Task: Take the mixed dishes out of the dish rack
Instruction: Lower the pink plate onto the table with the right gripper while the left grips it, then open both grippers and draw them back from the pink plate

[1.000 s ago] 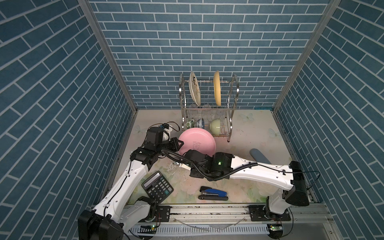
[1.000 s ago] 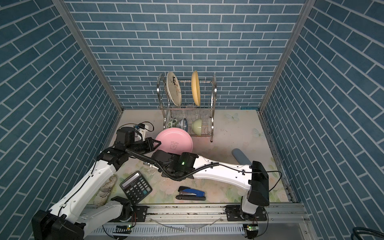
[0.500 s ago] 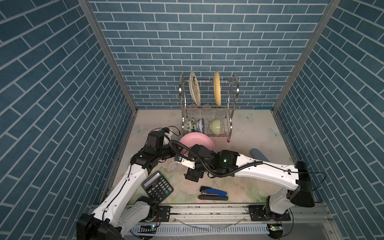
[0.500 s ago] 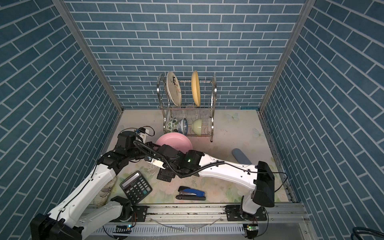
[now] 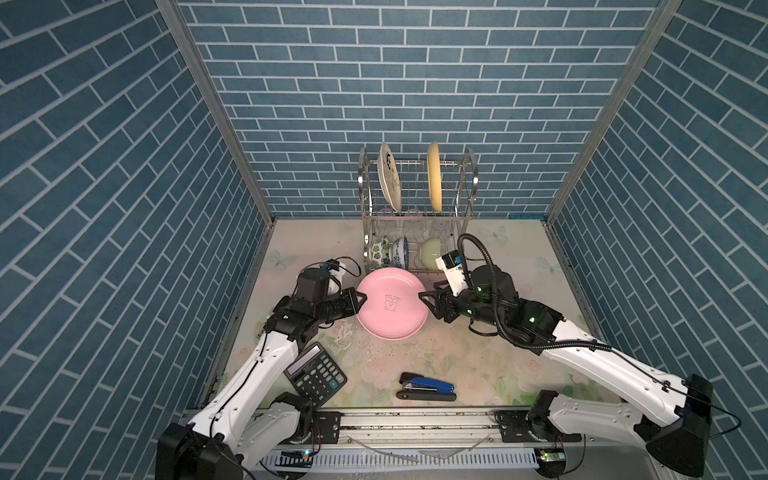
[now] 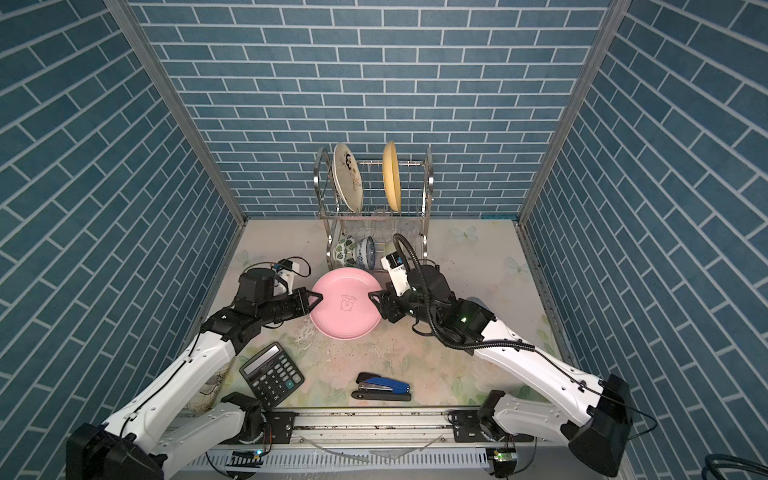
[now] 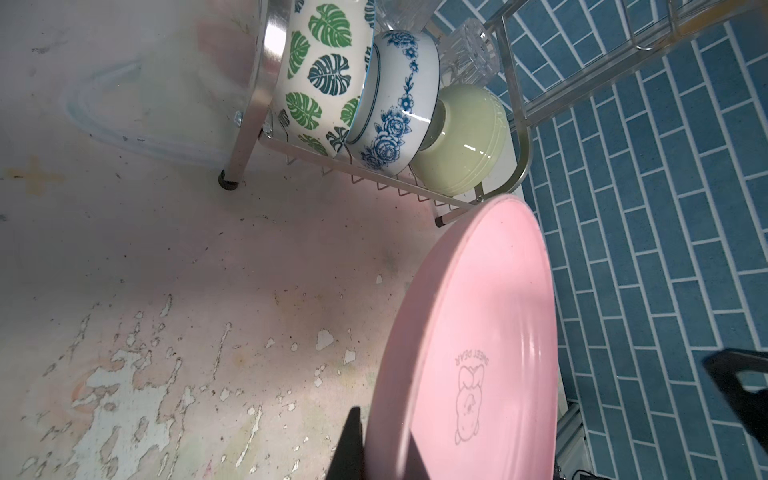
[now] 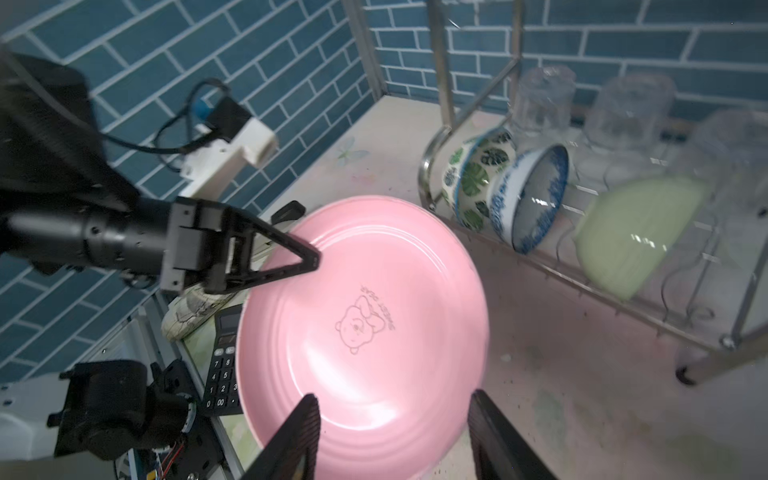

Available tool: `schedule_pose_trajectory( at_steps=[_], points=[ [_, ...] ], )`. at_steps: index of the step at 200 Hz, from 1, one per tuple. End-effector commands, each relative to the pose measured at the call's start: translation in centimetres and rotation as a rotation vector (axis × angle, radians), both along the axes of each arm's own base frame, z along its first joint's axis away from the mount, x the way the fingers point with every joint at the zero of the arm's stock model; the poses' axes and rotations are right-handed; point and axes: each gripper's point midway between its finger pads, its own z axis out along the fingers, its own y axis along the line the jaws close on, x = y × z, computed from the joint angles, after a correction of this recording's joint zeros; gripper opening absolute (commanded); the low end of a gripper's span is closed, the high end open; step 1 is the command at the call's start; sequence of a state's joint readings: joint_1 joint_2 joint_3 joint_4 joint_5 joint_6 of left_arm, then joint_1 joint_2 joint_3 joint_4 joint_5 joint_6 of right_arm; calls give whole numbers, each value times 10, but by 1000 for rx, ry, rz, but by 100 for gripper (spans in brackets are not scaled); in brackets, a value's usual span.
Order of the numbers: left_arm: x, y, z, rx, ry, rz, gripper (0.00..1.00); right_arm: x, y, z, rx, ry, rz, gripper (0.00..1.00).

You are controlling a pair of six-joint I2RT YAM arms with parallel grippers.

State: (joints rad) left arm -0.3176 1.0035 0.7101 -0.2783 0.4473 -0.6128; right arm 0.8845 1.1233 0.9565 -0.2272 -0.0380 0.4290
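Observation:
The dish rack (image 5: 465,195) stands at the back middle. Its top shelf holds a cream floral plate (image 5: 389,176) and a yellow plate (image 5: 434,176) on edge. Below lie a green-leaf bowl (image 5: 379,251), a blue-patterned bowl (image 5: 400,251) and a pale green bowl (image 5: 430,249). Three clear tumblers (image 8: 544,95) stand behind them. In front of the rack the pink plate (image 5: 392,309) is tilted, its left rim pinched in my left gripper (image 5: 362,298) (image 7: 382,451). My right gripper (image 5: 427,293) (image 8: 392,405) is open at the plate's right rim, one finger over the plate, one outside it.
A black calculator (image 5: 315,376) lies at the front left under my left arm. A blue stapler (image 5: 426,386) lies at the front middle. Blue brick walls close in the left, right and back. A cream patterned object (image 8: 195,307) lies beside the calculator.
My right arm has swung from the plate's front to its right rim, and its gripper has gone from shut to open. The left gripper keeps its hold; the plate has come slightly forward.

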Motion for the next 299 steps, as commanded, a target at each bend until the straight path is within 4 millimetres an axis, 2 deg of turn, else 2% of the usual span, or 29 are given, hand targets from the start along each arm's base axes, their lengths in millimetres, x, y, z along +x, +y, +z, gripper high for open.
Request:
schedule_pose_trajectory(
  at_steps=[1,37,65,93,129,185,242,259,299],
  points=[
    [9,-4,-8,-23,-32,1,0,13,-13,-31,58,162,-160,53],
    [14,-10,-14,-64,-42,2,0,15,-11,-64,41,258,-186,51],
    [15,-14,-28,-76,-2,-9,0,26,-18,-88,27,311,-250,46],
    [15,-17,-39,-83,22,-10,0,36,-13,-110,28,365,-252,43],
    [13,-18,-50,-62,35,-3,0,41,5,-121,33,405,-185,39],
    [15,-25,-67,-42,63,-8,0,47,16,-143,-6,441,-166,29],
    [10,-38,-106,60,103,-23,0,44,0,-167,-58,459,-217,15],
    [12,-42,-114,74,96,-31,9,44,-9,-176,-81,462,-245,14],
    [19,-49,-131,68,118,-26,14,46,-21,-192,-95,487,-271,4]
  ],
)
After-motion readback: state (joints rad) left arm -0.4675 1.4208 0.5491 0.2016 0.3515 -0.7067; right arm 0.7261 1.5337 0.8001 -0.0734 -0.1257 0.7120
